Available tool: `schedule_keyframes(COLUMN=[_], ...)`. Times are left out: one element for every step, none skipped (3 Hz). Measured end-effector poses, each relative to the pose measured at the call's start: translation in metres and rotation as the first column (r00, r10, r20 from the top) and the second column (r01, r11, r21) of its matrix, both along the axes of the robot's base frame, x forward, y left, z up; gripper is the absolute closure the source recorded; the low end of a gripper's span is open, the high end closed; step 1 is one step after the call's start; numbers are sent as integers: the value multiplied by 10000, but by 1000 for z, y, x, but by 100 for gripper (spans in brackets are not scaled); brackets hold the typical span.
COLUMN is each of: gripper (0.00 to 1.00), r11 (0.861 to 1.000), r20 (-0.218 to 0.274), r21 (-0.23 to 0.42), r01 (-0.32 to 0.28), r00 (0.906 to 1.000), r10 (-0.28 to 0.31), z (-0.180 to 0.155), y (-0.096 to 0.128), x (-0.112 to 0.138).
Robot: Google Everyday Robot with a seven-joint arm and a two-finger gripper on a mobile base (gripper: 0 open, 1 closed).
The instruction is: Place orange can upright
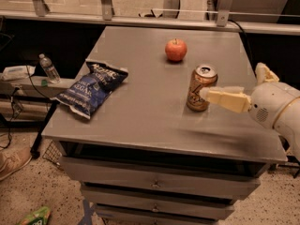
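The orange can (200,89) stands upright on the grey table (140,121), right of centre, with its silver top and pull tab facing up. My gripper (232,81) is at the table's right side, just right of the can. It is open and holds nothing. One cream finger (227,99) reaches left and its tip overlaps the can's right side. The other finger (264,73) points up and away, well clear of the can.
A red apple (176,49) sits behind the can. A dark blue chip bag (91,92) lies at the table's left. Drawers are below the tabletop. A water bottle (48,68) stands on a lower surface at the left, and a rail runs behind the table.
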State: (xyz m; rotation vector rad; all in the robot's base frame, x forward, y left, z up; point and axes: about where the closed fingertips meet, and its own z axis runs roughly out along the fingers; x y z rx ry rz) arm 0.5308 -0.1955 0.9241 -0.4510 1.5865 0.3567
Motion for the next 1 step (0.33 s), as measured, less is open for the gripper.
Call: schedule_keyframes(gripper=[0], r11=[9902], r20=[73], r21=[-135], r01=[1388], r00=[9903], r10=[-1387], z=[4], y=[-58], x=[-9])
